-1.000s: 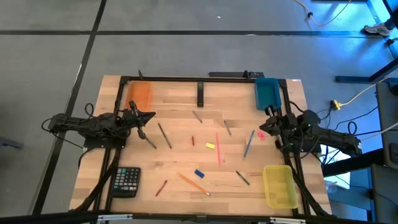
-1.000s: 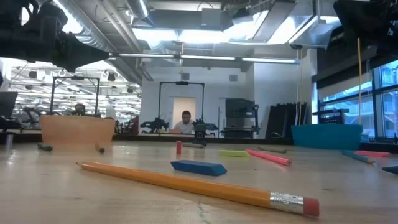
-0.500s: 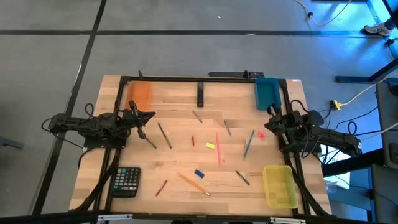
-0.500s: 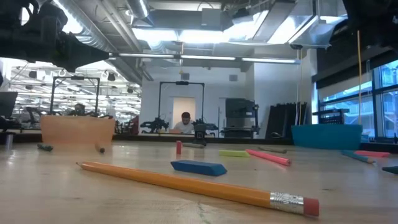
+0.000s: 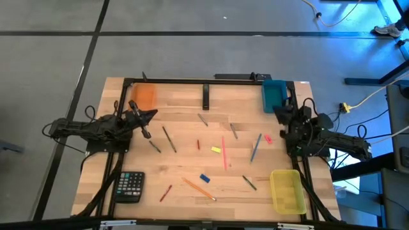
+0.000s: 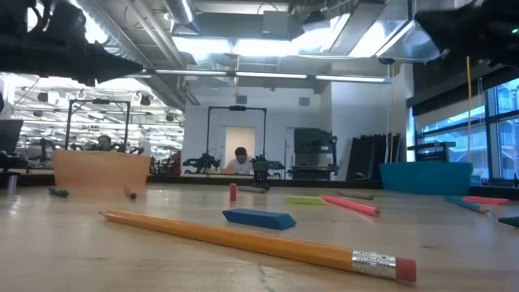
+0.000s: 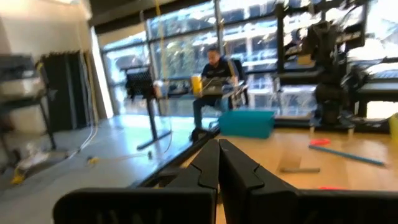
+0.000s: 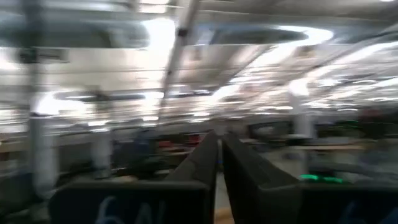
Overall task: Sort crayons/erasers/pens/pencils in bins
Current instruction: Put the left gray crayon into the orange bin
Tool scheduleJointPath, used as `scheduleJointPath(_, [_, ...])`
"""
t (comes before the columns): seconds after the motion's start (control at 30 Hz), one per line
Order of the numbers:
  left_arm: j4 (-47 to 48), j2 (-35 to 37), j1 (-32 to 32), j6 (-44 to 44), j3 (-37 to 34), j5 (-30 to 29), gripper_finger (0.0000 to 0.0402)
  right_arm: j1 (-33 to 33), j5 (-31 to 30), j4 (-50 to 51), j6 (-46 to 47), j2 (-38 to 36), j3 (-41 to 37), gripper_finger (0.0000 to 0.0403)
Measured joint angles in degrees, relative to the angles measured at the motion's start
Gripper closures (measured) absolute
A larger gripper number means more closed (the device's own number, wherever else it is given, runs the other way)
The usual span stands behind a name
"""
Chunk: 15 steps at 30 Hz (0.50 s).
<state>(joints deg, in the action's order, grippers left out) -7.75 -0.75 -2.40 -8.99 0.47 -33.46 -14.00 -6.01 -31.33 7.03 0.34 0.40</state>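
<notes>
Beyond the low view's table (image 6: 162,251), a seated person (image 6: 241,162).

Orange bin (image 5: 144,97), teal bin (image 5: 273,94), yellow bin (image 5: 287,190), black calculator (image 5: 130,186).

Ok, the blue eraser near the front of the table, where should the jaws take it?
Probably from straight above, closing across the short sides of the blue eraser. It is a low flat block lying free on the table, apart from the orange pencil beside it.
</notes>
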Motion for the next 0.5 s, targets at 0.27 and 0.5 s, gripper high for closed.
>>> scheduleJointPath(0.27, [3.58, 0.00, 1.68, 1.43, 0.00, -3.71, 0.0357, -2.64, -25.27, 1.02, 3.60, 6.00, 0.00, 0.0375])
scheduleJointPath(0.5, [5.39, 0.00, 1.65, 2.44, 0.61, -6.56, 0.0314, -6.96, -24.36, -1.54, 6.47, 15.75, 0.00, 0.0375])
